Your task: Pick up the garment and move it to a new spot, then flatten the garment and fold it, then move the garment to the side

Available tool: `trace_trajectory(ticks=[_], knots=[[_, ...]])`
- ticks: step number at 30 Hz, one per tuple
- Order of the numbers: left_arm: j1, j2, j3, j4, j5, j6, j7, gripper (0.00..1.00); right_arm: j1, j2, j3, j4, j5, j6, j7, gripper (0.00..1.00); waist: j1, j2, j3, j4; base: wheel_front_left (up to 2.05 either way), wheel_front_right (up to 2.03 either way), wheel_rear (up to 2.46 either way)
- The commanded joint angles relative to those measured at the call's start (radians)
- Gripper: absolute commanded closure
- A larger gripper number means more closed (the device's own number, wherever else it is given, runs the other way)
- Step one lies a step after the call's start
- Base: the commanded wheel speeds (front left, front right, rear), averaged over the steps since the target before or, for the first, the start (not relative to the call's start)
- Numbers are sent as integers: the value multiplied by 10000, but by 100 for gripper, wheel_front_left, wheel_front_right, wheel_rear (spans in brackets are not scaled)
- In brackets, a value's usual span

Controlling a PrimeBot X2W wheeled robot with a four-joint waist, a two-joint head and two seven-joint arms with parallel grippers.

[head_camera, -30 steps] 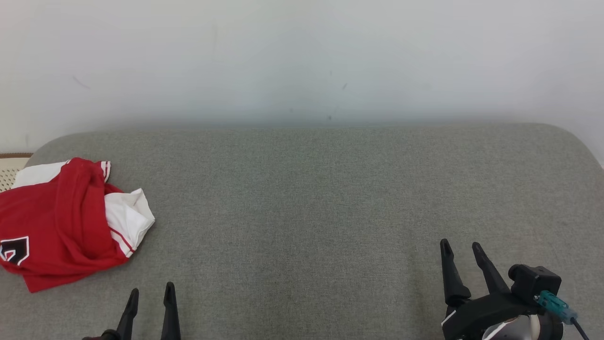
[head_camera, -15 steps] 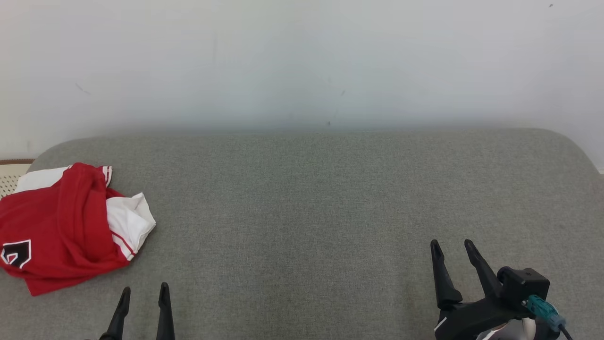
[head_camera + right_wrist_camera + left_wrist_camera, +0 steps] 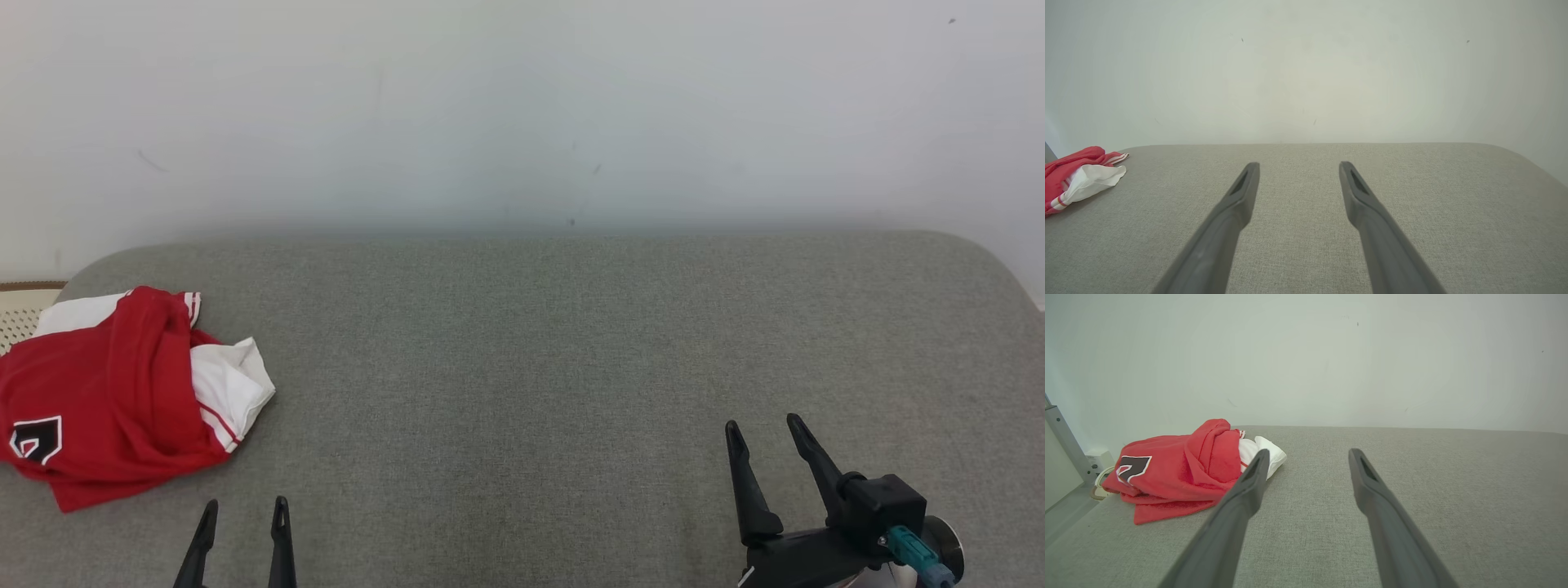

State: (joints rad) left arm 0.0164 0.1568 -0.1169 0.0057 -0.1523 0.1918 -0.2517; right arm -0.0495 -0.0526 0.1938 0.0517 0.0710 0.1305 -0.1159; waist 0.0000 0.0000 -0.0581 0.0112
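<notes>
While the garment (image 3: 114, 392) lies bunched at the left end of the grey padded surface (image 3: 522, 367), both grippers hover over its near edge with nothing in them. The left gripper (image 3: 246, 503) sits low in the head view, just right of the garment's nearest hem and apart from it, its two dark fingers spread. The right gripper (image 3: 762, 423) is well off on the other side, fingers equally wide, a teal plug (image 3: 906, 545) on its wrist.

From above, the garment reads as a red heap with a white panel (image 3: 233, 384) spilling out toward the middle of the surface and a black-and-white emblem (image 3: 37, 439) near its left edge. Part of a perforated cream basket peeks out behind it.

The left wrist view comes in low and shows the heap's height: a red fold rides up over the white cloth, and the gripper's left finger crosses in front of the white tip. That view also takes in a metal post (image 3: 1061, 441) beyond the end of the surface and a pale box (image 3: 1096, 459) by the wall (image 3: 1306, 355), possibly a socket; it is too small to be sure.

The right wrist view looks down the length of the bare grey cloth between its open fingers, with the garment's white end and red-striped trim at its far left edge.
</notes>
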Motion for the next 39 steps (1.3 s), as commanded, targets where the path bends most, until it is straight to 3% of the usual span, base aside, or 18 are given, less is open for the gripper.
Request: trace_trajectory(ticks=[1, 13, 25, 39], knots=[[114, 99, 22, -80, 185, 58, -74, 0, 110, 13, 73, -99, -238, 4, -112, 0, 0, 0, 3, 12, 0, 0, 0], [271, 237, 77, -287, 994, 343, -141, 0, 363, 33, 131, -413, -832, 4, -351, 0, 0, 0, -30, 13, 0, 0, 0], [267, 275, 49, -259, 859, 378, -127, 0, 428, 31, 31, -366, -308, 4, -321, 0, 0, 0, -57, 73, 0, 0, 0], [480, 249, 244, -405, 570, 645, 86, 0, 569, 29, 24, -267, 111, 4, -418, 0, 0, 0, -93, 994, 0, 0, 0]])
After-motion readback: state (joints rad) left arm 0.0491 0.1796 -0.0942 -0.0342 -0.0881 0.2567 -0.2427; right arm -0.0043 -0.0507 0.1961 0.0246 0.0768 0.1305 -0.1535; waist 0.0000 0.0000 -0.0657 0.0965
